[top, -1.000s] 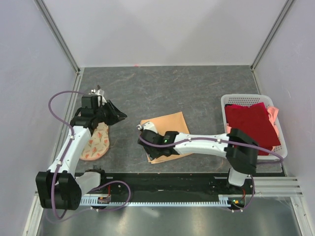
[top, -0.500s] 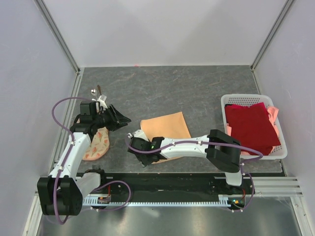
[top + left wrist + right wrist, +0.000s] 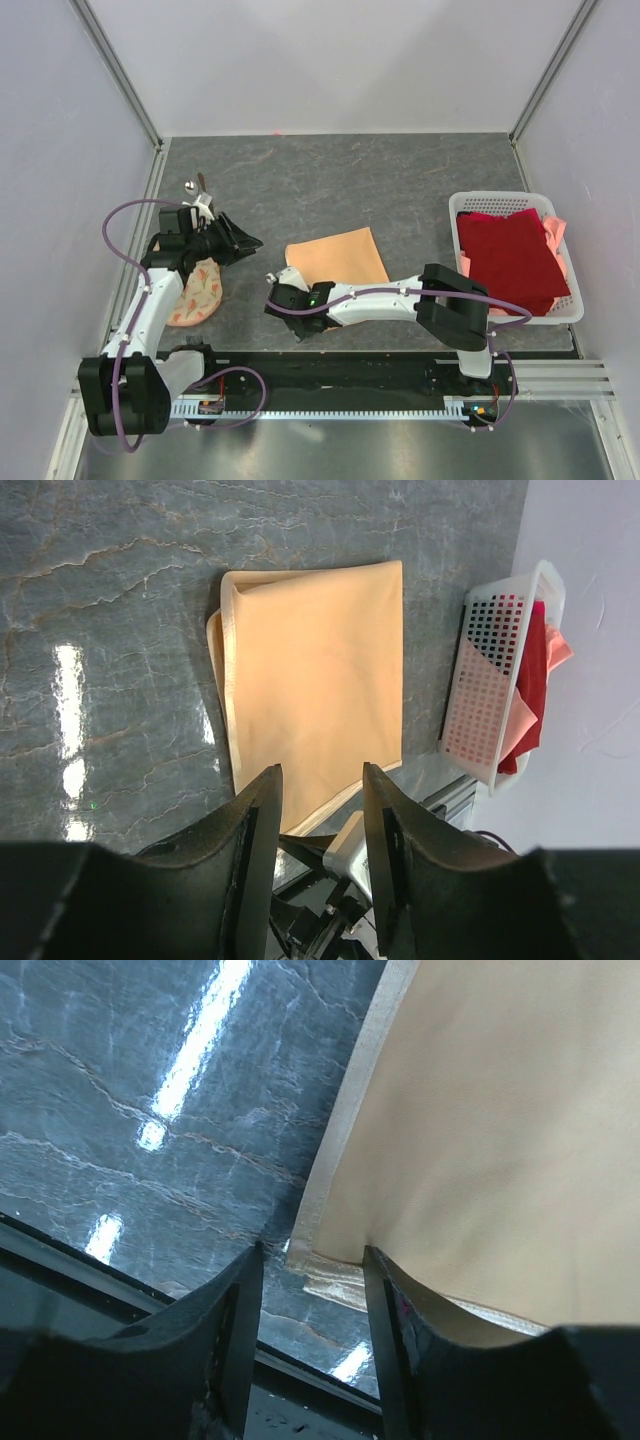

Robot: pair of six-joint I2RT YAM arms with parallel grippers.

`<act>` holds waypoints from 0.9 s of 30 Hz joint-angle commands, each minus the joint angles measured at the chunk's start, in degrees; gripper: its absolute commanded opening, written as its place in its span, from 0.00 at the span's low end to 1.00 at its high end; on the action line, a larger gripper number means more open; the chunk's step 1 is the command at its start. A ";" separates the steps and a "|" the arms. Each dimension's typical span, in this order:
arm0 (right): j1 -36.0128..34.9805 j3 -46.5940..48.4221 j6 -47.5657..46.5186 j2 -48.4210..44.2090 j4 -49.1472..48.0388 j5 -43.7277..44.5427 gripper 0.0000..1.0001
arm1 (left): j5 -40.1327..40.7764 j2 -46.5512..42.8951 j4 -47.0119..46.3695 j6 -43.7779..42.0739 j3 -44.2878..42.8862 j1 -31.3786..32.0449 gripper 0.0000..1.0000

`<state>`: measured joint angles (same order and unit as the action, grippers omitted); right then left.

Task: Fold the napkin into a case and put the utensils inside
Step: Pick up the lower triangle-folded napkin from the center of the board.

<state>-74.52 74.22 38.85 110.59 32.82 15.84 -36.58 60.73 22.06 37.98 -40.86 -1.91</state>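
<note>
Napkin (image 3: 337,258) could bunch if right gripper (image 3: 311,1260), apart over its near corner, pinches shallow; left gripper (image 3: 321,780) apart, empty.

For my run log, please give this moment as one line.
left gripper: open, empty | right gripper: open, over napkin corner | utensils: outside napkin

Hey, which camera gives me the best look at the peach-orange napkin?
The left wrist view: the napkin lies flat there, nearly whole and uncovered. In the top external view the right arm hides its near edge. The right wrist view shows only one corner, close up.
</note>
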 commanded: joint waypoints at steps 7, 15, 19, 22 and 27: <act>0.87 -6.62 1.67 0.33 -5.48 -1.51 0.23 | -2.27 1.32 -2.82 -1.59 0.26 -0.72 0.46; 2.27 -8.29 1.14 -4.41 -6.27 -0.54 0.00 | -3.85 4.39 -5.62 -0.80 1.84 -0.72 0.48; 3.15 -10.66 1.93 -8.97 -8.72 -2.38 0.00 | -6.75 8.52 -8.08 1.13 1.93 -0.55 0.52; 4.91 -14.61 2.90 -13.98 -12.23 -5.19 0.00 | -8.59 11.69 -10.63 3.68 2.01 -0.20 0.53; 7.81 -19.80 3.77 -20.05 -16.29 -10.12 0.00 | -9.04 14.68 -14.41 8.07 2.02 1.12 0.55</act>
<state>-68.66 57.21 40.97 95.48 21.43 9.96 -42.76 74.28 13.76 41.23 -38.98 -2.04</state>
